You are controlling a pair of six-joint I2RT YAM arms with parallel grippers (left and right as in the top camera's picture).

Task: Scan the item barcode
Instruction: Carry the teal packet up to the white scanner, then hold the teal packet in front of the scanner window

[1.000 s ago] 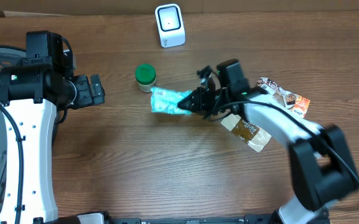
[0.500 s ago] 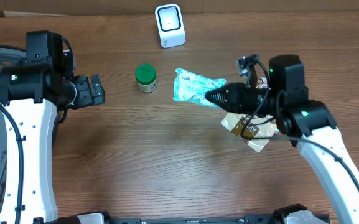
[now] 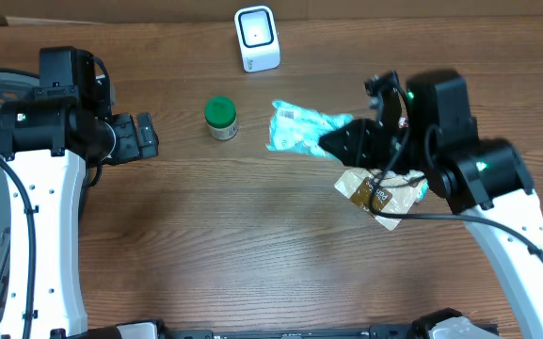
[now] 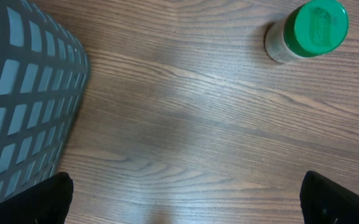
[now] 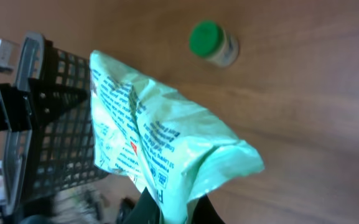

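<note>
Right jaws pinch the green pouch [image 3: 295, 127], left jaws gape empty, so its barcode panel probably wants turning squarely toward the white scanner [image 3: 257, 38].

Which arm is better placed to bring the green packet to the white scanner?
Right. The right gripper is shut on the green packet, not far from the white scanner. The left gripper hangs open and empty near the basket, away from both.

Green-lidded jar [image 3: 220, 115], grey mesh basket [image 4: 17, 81], brown packet [image 3: 384, 209], perhaps a snack.
</note>
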